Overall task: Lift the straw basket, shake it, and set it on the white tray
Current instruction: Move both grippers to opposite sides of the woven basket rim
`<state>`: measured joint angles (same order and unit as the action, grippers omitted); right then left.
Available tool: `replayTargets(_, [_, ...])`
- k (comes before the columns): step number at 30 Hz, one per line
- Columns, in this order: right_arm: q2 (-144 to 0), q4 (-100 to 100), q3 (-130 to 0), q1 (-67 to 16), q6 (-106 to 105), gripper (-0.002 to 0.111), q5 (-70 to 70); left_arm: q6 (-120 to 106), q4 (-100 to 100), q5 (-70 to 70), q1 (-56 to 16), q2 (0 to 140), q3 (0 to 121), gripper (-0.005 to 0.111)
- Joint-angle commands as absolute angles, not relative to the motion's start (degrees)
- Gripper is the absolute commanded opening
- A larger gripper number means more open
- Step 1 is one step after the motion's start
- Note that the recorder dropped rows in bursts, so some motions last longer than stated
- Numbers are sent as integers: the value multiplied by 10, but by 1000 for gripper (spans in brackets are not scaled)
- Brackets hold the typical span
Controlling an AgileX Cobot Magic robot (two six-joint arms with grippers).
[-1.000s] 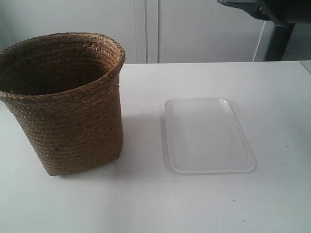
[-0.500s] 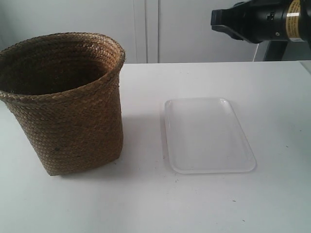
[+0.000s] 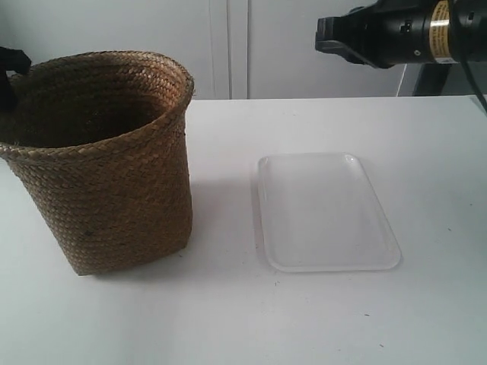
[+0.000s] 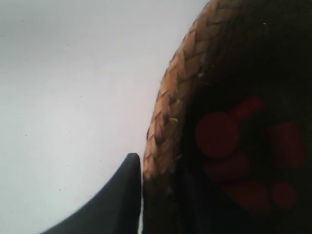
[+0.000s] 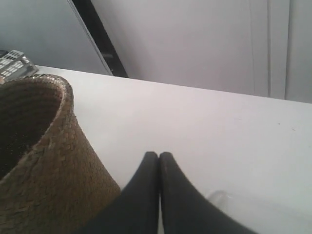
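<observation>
At the exterior view's left edge, the left gripper (image 3: 11,67) meets the rolled rim of the straw basket (image 3: 103,167); we see one black finger (image 4: 127,195) inside the rim but cannot tell how wide the claw stands. The basket sits upright on the white table (image 3: 228,319), red pieces (image 4: 217,134) in its dark inside. The white tray (image 3: 327,213) lies beside it, apart. Farther right, the right gripper (image 5: 159,157) hangs pinched together, holding nothing

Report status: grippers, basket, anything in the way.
Left gripper at straw basket rim, grip unclear. Right gripper shut, aloft. Basket on table beside white tray. Tray clear.
</observation>
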<state>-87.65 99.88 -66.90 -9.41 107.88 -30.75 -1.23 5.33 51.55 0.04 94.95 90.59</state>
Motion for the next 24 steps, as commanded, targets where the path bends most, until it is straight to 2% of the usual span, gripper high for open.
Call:
replayTargets(1, [-875, 999, -700, -134, 1082, 0, -309, -101, 140, 525, 2, 962, 911, 0])
replayTargets(7, [-932, 999, -724, -184, 1118, 0, -333, -121, 180, 486, -2, 965, 911, 0])
replayTargets(15, [-994, 999, -783, -207, 1158, 1, -378, -154, 180, 481, -2, 965, 911, 0])
replayTargets(18, [-987, 999, -799, -208, 1116, 9, -389, -154, 180, 484, -2, 965, 911, 0])
replayTargets(21, [-965, 999, -805, -205, 1088, 12, -308, -154, 180, 480, -2, 965, 911, 0])
replayTargets(24, [-935, 999, -806, -212, 992, 4, -156, -164, 180, 473, -2, 965, 911, 0])
